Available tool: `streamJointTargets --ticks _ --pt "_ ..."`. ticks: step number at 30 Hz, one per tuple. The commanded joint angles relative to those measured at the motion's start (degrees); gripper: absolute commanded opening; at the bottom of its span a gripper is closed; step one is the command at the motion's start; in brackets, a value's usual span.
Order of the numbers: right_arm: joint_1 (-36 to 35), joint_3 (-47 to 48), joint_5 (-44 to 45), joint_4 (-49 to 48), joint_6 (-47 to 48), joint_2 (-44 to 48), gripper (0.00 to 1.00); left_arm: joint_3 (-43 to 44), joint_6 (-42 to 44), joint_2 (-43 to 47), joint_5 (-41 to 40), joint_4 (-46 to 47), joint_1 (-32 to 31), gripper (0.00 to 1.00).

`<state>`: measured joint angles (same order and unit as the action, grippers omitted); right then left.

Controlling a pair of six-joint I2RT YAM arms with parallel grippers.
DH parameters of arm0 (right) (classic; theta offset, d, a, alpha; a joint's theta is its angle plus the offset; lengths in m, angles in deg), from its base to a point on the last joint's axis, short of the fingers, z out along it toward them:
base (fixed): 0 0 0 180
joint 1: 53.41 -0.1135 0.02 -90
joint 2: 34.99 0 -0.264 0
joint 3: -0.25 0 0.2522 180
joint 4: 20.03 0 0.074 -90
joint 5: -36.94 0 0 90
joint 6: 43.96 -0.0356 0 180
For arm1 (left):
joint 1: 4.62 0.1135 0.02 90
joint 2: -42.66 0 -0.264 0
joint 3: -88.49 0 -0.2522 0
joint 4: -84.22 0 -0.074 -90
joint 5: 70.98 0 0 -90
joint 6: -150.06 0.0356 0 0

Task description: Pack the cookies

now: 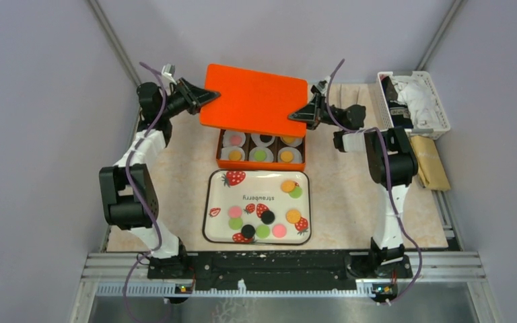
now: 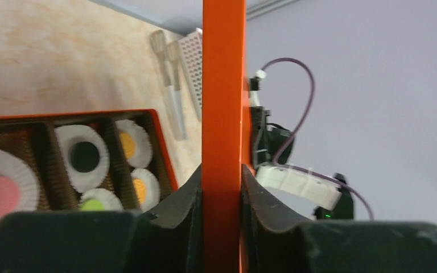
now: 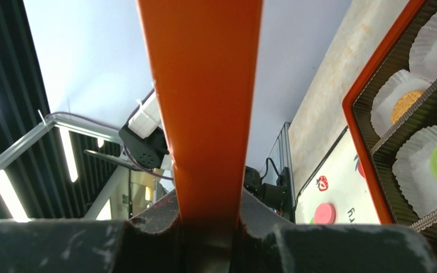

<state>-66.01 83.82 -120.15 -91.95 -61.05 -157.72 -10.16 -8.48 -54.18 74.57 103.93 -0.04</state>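
Lid (image 1: 254, 99) hangs over the box (image 1: 217, 152), left tool (image 1: 210, 96) and right tool (image 1: 301, 114) clenched on opposite edges to hold it up; cookies (image 1: 268, 217) lie on the tray (image 1: 206, 208) and in the box. Left wrist, then right wrist: each shows the lid's edge pinched tight.

The top external view looks down from above and behind the arm bases onto the tabletop (image 1: 350, 202); each wrist view looks closely along its jaws; all three share the flat orange lid (image 1: 256, 101).
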Motion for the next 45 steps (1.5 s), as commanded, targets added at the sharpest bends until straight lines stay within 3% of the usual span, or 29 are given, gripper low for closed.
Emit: streamJointTargets --ticks 1,5,11,13,16,18,23,26,31,34,45 --pt "-0.2 3.8 2.5 -10.4 -1.2 3.3 0.00 7.4 25.5 6.3 -7.8 -27.6 -0.7 0.33" --pt "0.8 3.7 2.6 -11.1 -2.3 3.7 0.00 12.6 35.5 8.2 -18.8 -42.8 -0.5 0.55" --pt "3.0 2.8 2.6 -12.1 -3.7 4.6 0.00 9.3 36.8 11.8 -29.3 -44.8 0.1 0.60" --pt "3.3 2.5 1.8 -11.7 -4.0 4.5 0.00 8.8 37.2 12.6 -31.8 -45.6 0.1 0.49" --pt "3.3 0.7 1.4 -9.7 -2.1 4.6 0.00 8.8 38.3 13.8 -35.0 -47.2 0.1 0.17" --pt "3.2 -0.8 1.4 -7.1 0.8 5.0 0.00 8.8 38.8 14.4 -35.8 -47.4 0.1 0.01" --pt "2.6 -1.9 1.7 -4.0 3.9 4.1 0.00 7.7 39.0 15.4 -34.6 -46.1 0.1 0.00" --pt "1.4 -1.9 2.5 4.0 10.3 4.9 0.00 7.3 38.9 15.1 -34.1 -45.7 0.1 0.00" --pt "-2.9 0.4 7.3 38.7 38.8 11.1 0.00 6.5 38.7 14.8 -32.8 -44.8 0.0 0.00" --pt "-5.5 4.0 11.2 55.4 48.8 12.3 0.00 6.3 38.7 14.7 -32.7 -44.5 0.0 0.00" --pt "-6.1 4.9 15.0 63.6 51.3 10.2 0.00 5.2 38.9 13.9 -32.3 -44.2 0.0 0.00"
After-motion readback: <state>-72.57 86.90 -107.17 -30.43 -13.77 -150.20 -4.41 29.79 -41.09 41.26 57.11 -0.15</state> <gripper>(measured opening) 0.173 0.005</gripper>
